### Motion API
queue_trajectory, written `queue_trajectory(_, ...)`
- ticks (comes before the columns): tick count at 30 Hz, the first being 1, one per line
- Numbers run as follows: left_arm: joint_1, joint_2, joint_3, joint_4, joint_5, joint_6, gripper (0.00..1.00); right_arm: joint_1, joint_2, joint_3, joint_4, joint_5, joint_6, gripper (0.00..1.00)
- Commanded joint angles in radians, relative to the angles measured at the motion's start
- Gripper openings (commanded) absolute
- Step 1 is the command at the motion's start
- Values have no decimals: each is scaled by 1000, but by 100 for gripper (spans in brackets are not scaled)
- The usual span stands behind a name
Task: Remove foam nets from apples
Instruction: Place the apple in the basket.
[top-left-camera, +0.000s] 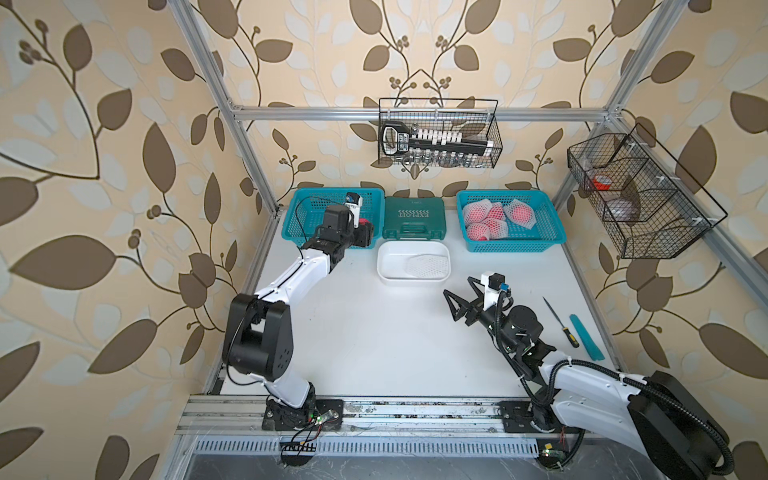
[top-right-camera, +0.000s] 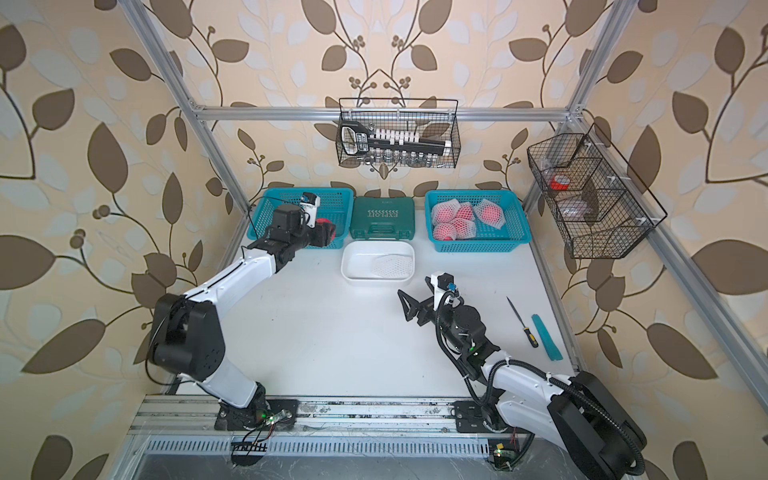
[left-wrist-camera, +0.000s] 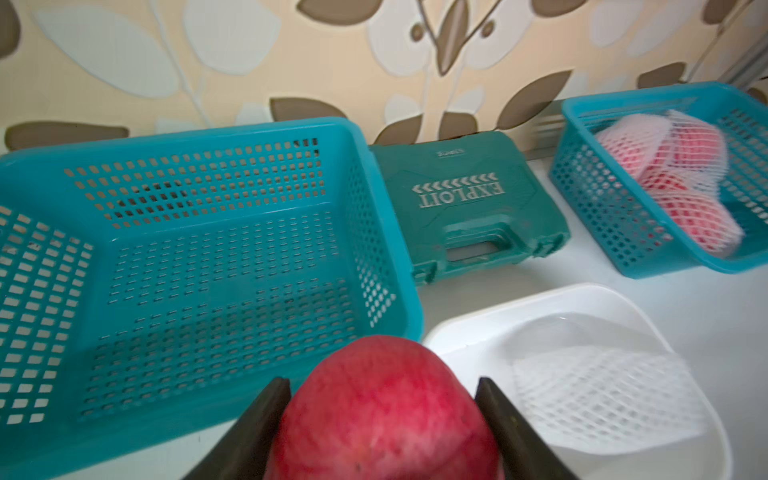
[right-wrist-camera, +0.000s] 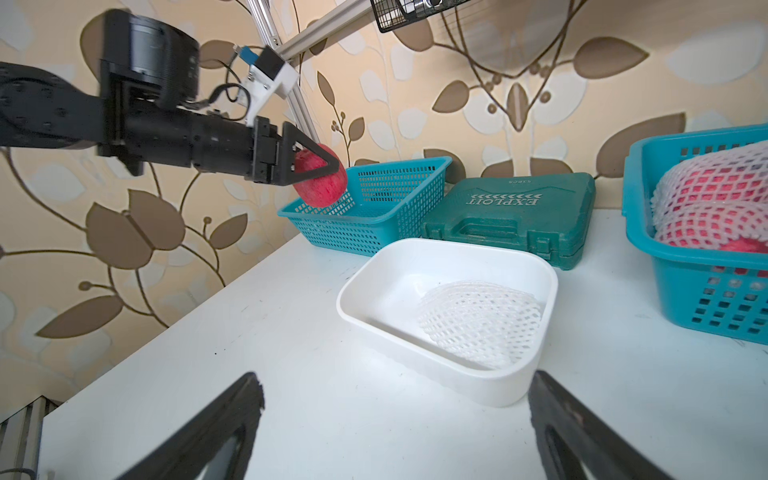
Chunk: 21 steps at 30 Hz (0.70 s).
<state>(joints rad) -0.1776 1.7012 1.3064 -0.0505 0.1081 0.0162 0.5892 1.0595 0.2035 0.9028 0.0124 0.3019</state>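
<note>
Left wrist view: your left end effector (left-wrist-camera: 382, 384) pinches a bare apple (left-wrist-camera: 374, 424) across its middle, over the empty left basket (left-wrist-camera: 249, 126). The fruit is firm, smooth and easily bruised, so squeeze modestly. One foam net (right-wrist-camera: 478, 328) lies limp in the white tub (right-wrist-camera: 436, 374). Netted apples (top-left-camera: 494, 218) — probably five, they overlap — fill the right basket (top-left-camera: 511, 245); pinch the loose mesh ends. Right end effector (right-wrist-camera: 397, 386) hangs spread wide.
</note>
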Motion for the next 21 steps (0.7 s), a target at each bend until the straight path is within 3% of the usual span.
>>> queue_trajectory(1,34,126,187,-71,60,17,54,5,-22,-9,-5,20,3,99)
queue_trajectory(5,51,295,408,-190,68,49,54,5,-39,-12,-12,23,0,99)
queue_trajectory(10,61,436,573,-257,72,58,55,5,-66,-19,-21,32,-6,99)
queue_trajectory(21,60,569,665,-267,87,45,60,5,-72,-19,-28,37,-1,99)
